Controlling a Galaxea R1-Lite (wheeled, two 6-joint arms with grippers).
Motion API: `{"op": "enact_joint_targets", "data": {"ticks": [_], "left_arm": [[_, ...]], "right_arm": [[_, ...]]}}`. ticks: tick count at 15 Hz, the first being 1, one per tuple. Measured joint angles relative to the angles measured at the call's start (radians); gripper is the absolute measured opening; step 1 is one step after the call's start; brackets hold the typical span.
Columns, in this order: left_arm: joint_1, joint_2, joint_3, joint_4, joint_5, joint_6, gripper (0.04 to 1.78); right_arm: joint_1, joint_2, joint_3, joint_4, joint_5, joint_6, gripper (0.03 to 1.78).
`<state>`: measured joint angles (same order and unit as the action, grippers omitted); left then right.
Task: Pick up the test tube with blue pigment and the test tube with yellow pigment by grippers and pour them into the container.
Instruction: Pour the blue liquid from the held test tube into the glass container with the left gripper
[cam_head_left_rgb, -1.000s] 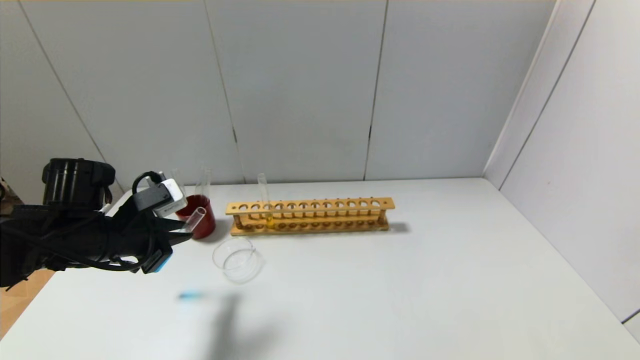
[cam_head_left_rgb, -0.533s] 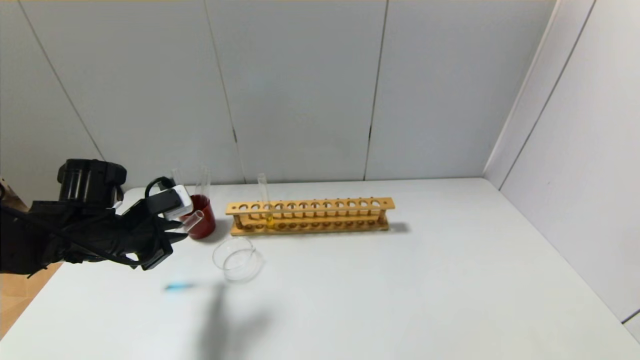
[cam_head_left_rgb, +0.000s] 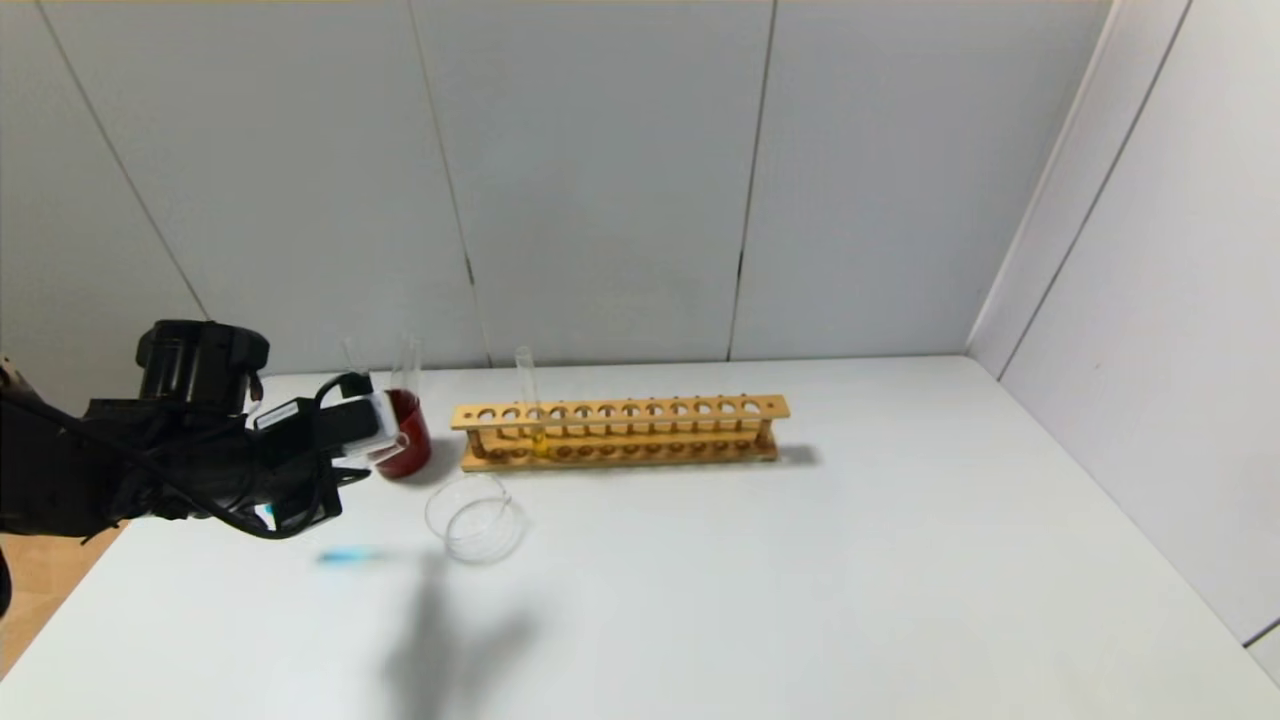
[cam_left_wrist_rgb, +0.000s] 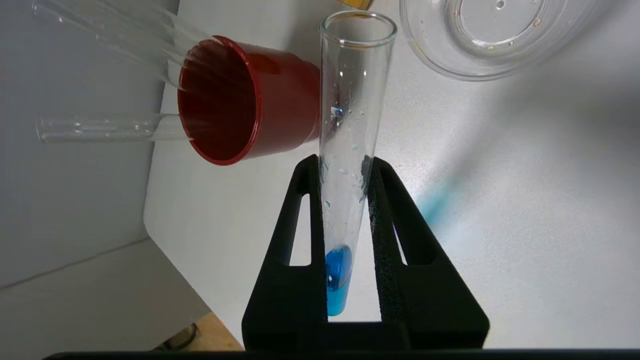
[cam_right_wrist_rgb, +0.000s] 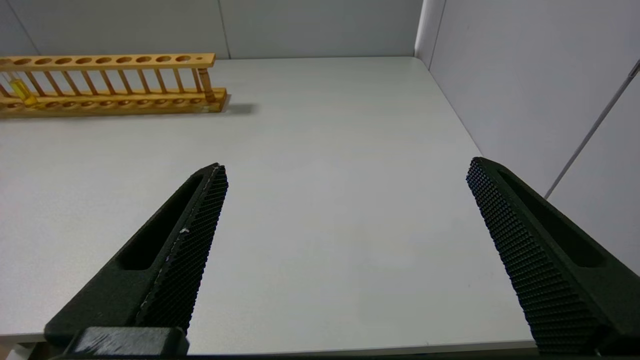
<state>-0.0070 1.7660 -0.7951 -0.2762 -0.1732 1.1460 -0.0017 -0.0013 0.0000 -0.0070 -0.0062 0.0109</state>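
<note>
The left tool (cam_left_wrist_rgb: 345, 200) is clamped on the test tube with blue pigment (cam_left_wrist_rgb: 350, 150), its two black fingers (cam_left_wrist_rgb: 387, 225) pressed against the glass on either side, just above the small pool of blue liquid sitting at the tube's round end. The tube is held at a slant, with its open mouth up and pointing away from the tool. In the head view the left tool (cam_head_left_rgb: 345, 445) hangs above the desk (cam_head_left_rgb: 800, 560), beside the red cup (cam_head_left_rgb: 405, 440) and to the left of the container (cam_head_left_rgb: 476, 517).

The coming pour, as I judge it, turns on this: the container (cam_left_wrist_rgb: 492, 37) lies beyond and off to one side of the tube's mouth, not under it, so the mouth must first be carried over the glass rim before the tube is tipped further. The left arm is plainly the nearer one.

The test tube with yellow pigment (cam_head_left_rgb: 527, 400) stands upright in the wooden rack (cam_head_left_rgb: 620, 432), behind the container, near the rack's left end.

The right tool (cam_right_wrist_rgb: 345, 250) hangs with its jaws wide apart and nothing between them, well away from the container, over bare desk to the right of the rack (cam_right_wrist_rgb: 112, 82).

The desk is plain white and matte; pale grey panelled walls close it in behind and on the right.
</note>
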Motion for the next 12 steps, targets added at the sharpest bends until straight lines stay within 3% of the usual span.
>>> {"op": "enact_joint_targets", "data": {"ticks": [12], "left_arm": [[-0.059, 0.003, -0.032, 0.001, 0.06, 0.153, 0.32]], "right_arm": [[0.0, 0.0, 0.0, 0.0, 0.0, 0.0, 1.75]]}}
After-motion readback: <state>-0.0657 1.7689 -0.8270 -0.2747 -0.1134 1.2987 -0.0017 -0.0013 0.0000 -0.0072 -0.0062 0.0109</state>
